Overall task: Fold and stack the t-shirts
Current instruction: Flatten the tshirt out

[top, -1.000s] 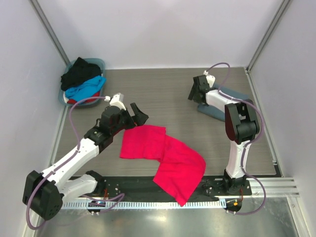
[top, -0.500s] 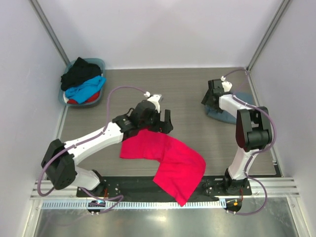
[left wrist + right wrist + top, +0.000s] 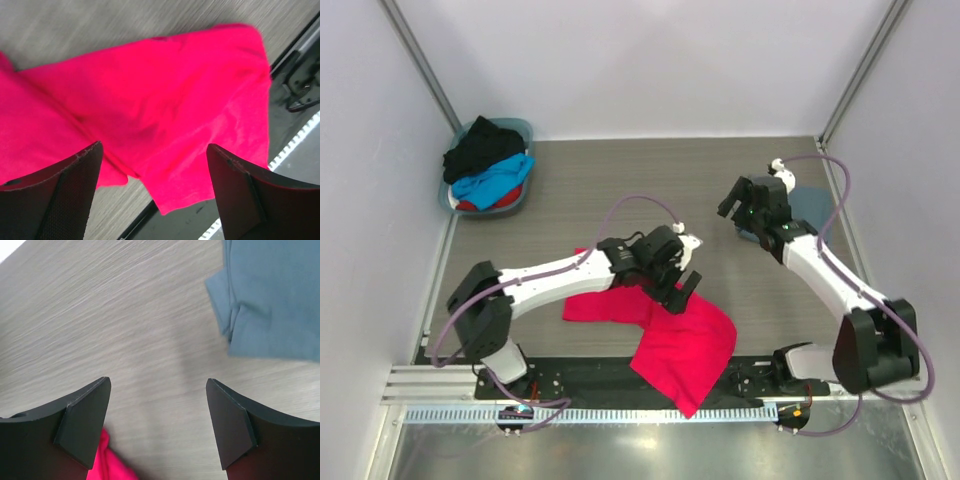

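left gripper [image 3: 682, 288]: jaws wide, holding nothing | red-pink t-shirt [image 3: 670, 335]: directly beneath it, long axis slanting toward the near edge | right gripper [image 3: 737, 207]: wide, empty (grey-blue t-shirt [image 3: 812, 205] just beside it) | nearer arm, probably: left

Top external: high at the near side, facing down over the whole table [image 3: 620, 180]; red-pink t-shirt [image 3: 670, 335] low centre.
Left wrist: close above that shirt, facing down; cloth fills about half the frame.
Right wrist: close over bare wood just beyond the shirt, its corner lower left, grey-blue t-shirt [image 3: 275, 295] upper right.
All three views share the red-pink shirt.
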`<state>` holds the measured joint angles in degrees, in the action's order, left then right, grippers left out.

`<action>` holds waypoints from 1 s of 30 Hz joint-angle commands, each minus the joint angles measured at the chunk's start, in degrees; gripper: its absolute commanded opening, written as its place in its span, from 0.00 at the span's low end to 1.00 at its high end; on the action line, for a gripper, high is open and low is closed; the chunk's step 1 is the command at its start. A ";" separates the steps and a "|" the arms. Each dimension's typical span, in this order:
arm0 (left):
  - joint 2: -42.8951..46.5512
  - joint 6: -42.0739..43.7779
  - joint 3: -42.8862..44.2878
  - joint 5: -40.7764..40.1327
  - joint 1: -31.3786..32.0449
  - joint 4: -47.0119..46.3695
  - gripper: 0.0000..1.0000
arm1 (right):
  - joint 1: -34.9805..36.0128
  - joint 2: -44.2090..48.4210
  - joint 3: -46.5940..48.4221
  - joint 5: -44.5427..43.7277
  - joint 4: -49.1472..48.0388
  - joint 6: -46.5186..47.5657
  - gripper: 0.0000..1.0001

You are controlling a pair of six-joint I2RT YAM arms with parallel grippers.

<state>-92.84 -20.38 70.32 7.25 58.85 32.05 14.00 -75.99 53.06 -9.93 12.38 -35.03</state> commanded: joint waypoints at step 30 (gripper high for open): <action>13.31 -13.81 -4.59 -13.22 -26.06 -9.64 0.00 | 11.64 7.09 -4.81 20.31 -5.18 6.37 0.74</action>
<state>-77.95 -31.94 63.44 -1.19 34.81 25.69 22.09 -66.89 44.86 8.58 7.94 -31.97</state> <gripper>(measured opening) 0.015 0.747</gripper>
